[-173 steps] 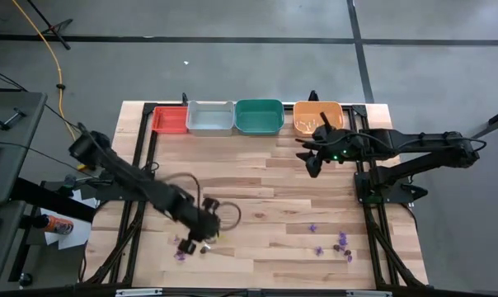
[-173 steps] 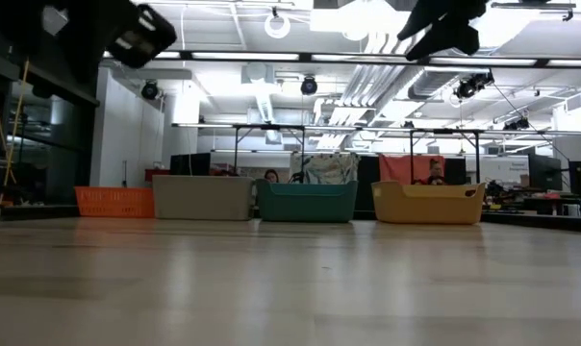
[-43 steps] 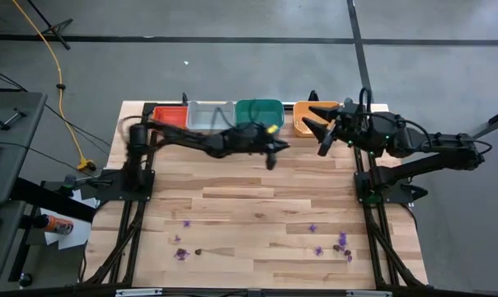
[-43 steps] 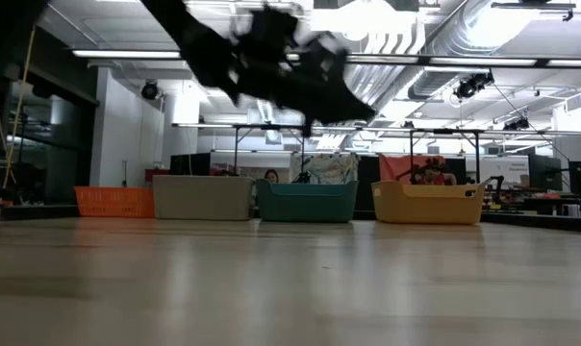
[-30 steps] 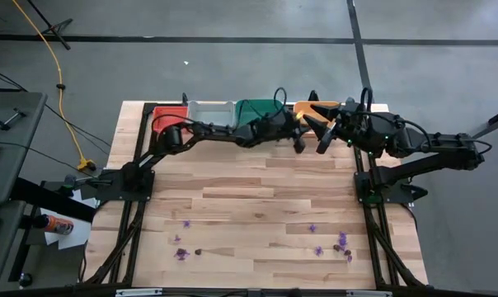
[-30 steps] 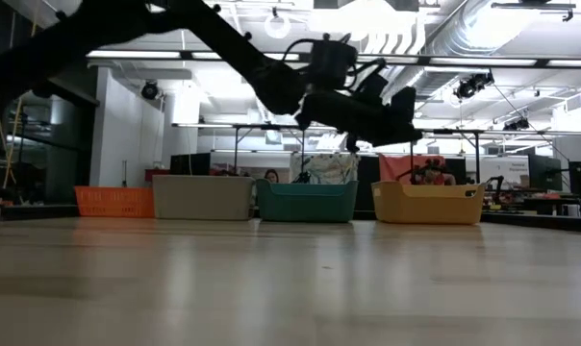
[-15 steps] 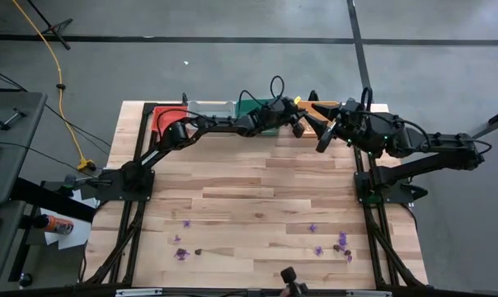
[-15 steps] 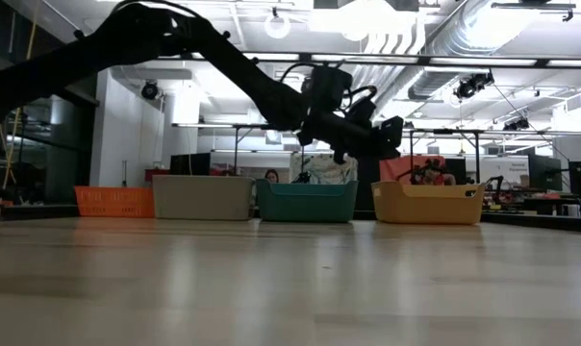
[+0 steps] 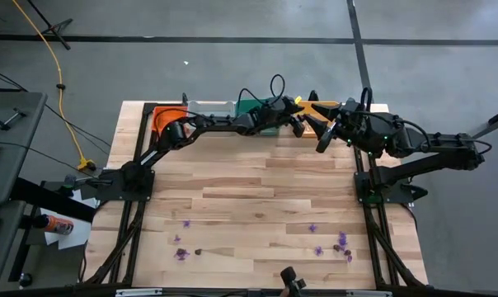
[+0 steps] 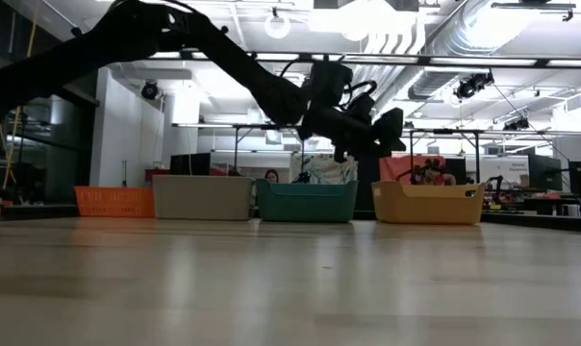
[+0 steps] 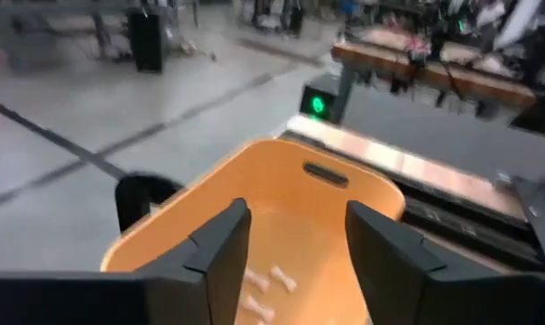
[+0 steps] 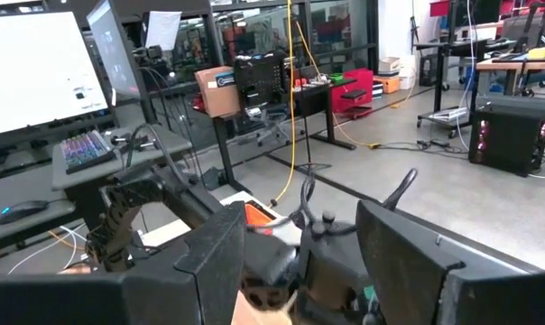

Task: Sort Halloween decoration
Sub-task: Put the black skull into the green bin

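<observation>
Two arms meet at the table's twelve o'clock edge, by a row of four trays. The left arm reaches across from nine o'clock, and its left gripper hangs over the orange tray. In the left wrist view its fingers stand spread with nothing between them, and pale trinkets lie on the tray floor below, so a drop here looks just made. The right gripper waits over that tray too, its fingers also spread and empty. The red tray, grey tray and green tray sit along the same edge, partly under the left arm.

What remains to sort lies well apart from both grippers, toward six o'clock. One purple cluster sits at about five o'clock, another scatter at about seven, with a dark bit among it. Each is too small to show a long axis. By base, the right arm is nearer the five o'clock group and the left arm nearer the seven o'clock one, so the next pick likely means a long swing back down the table.
</observation>
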Robot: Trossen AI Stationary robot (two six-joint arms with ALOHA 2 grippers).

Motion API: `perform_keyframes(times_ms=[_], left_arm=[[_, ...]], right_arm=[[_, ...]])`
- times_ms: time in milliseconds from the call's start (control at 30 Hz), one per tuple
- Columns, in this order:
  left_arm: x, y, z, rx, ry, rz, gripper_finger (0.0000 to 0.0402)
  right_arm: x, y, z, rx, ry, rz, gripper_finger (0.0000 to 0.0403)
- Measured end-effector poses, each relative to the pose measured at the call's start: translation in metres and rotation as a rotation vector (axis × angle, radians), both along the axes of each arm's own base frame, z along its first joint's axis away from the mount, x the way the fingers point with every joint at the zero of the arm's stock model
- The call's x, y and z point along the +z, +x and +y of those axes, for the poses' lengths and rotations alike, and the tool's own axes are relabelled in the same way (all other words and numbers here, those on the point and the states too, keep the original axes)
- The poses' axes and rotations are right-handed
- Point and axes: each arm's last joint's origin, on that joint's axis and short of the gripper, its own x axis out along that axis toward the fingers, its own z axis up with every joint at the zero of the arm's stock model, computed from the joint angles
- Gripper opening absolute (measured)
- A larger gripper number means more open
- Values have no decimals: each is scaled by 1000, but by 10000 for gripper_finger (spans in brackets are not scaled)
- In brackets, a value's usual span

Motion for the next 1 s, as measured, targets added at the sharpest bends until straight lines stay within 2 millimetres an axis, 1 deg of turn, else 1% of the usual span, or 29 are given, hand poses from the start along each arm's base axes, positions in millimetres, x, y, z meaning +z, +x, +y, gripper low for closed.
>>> perform_keyframes(times_ms=[33,100,233,300,433,567,667,733,800,900,1000], left_arm=[[6,-1,0,-19,-8,11,180],[24,-5,-2,-71,-18,34,184],[71,-26,-4,-201,-40,113,184],[91,-42,-5,-274,-57,176,177],[133,-80,-17,-387,-121,301,158],[167,-118,-38,-451,-183,403,136],[187,-142,-57,-478,-177,397,120],[195,-160,-72,-491,-170,370,111],[196,-176,-87,-501,-158,313,104],[188,-203,-110,-500,-159,200,94],[177,-236,-130,-444,-155,63,87]], right_arm=[[0,0,0,0,0,0,204],[0,0,0,0,0,1,204],[-1,0,0,0,-1,8,204],[-2,0,0,0,1,18,204],[-6,0,0,-11,10,53,204],[-12,-1,0,-14,24,113,204],[-15,-2,0,-14,24,151,204],[-16,-2,0,-14,24,158,204],[-16,-2,0,-13,24,157,204],[-16,-1,1,20,29,153,204],[-16,-1,2,75,36,153,204]])
